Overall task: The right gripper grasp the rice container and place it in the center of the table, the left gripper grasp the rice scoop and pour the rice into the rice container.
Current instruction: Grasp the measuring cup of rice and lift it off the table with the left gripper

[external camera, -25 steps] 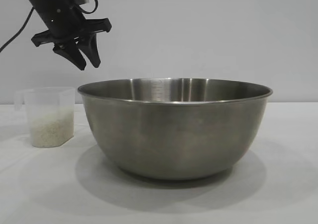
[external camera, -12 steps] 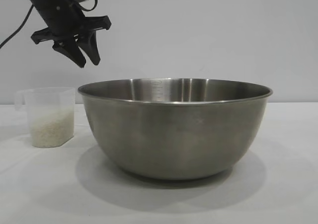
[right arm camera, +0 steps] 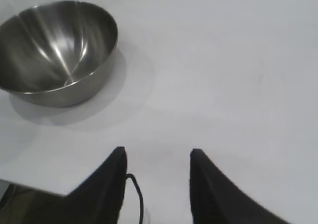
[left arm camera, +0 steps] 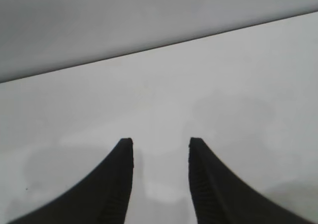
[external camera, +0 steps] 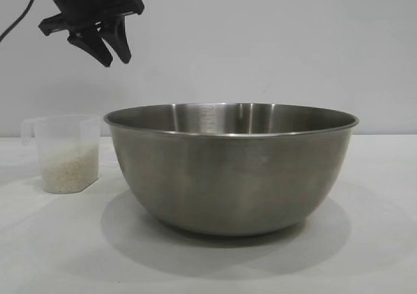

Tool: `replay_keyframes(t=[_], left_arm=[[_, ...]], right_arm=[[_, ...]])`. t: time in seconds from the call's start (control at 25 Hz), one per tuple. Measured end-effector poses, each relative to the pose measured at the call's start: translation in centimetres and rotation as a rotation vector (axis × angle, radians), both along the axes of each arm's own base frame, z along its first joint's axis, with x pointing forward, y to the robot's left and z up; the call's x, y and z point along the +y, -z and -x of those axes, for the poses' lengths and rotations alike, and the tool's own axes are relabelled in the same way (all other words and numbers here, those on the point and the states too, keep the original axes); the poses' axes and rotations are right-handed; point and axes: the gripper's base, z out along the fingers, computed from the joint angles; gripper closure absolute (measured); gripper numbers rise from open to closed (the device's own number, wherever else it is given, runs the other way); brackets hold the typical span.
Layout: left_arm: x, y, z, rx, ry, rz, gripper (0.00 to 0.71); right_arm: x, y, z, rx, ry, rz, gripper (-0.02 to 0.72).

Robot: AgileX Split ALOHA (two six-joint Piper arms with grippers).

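Note:
The rice container [external camera: 231, 167], a large steel bowl, stands upright in the middle of the white table [external camera: 52, 242]. It also shows in the right wrist view [right arm camera: 57, 52], empty, far from my right gripper [right arm camera: 158, 152], which is open and empty near the table's edge. The rice scoop [external camera: 64, 152], a clear plastic cup, stands left of the bowl, about half full of white rice [external camera: 67, 170]. My left gripper [external camera: 114, 58] hangs high above the scoop and the bowl's left rim, open and empty. In the left wrist view it [left arm camera: 160, 142] faces bare cloth.
A black cable [right arm camera: 135, 194] runs by the right gripper's finger at the table's edge [right arm camera: 35, 186]. A plain grey wall [external camera: 273, 40] stands behind the table.
My left gripper has risen and drifted slightly left, away from the bowl's rim. The bowl and the scoop have not moved.

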Motion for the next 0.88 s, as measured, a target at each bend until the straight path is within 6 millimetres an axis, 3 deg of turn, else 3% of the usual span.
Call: replay_keyframes(t=[0.24,0.44,0.68,0.88], left_arm=[[0.1,-2.0,0.6,-0.051,0.025,-0.017,0.487],[0.7,-1.5,2.5,-0.046,0.008,-0.025,0.487],[2.5,-0.7,7.1,-0.155,-0.088,-0.038,0.487],[4.4,-1.4,11.9,-0.328,-0.149,-0.079,0.487]], right_arm=[[0.2,0.5,-0.6,-0.021,-0.002,-0.005,0.445],[0.2,0.5,-0.6,-0.021,-0.002,-0.005,0.445],[0.2,0.5,-0.6,-0.021,-0.002,-0.005,0.445],[0.2,0.4,-0.6,-0.023,-0.002,-0.006,0.445]])
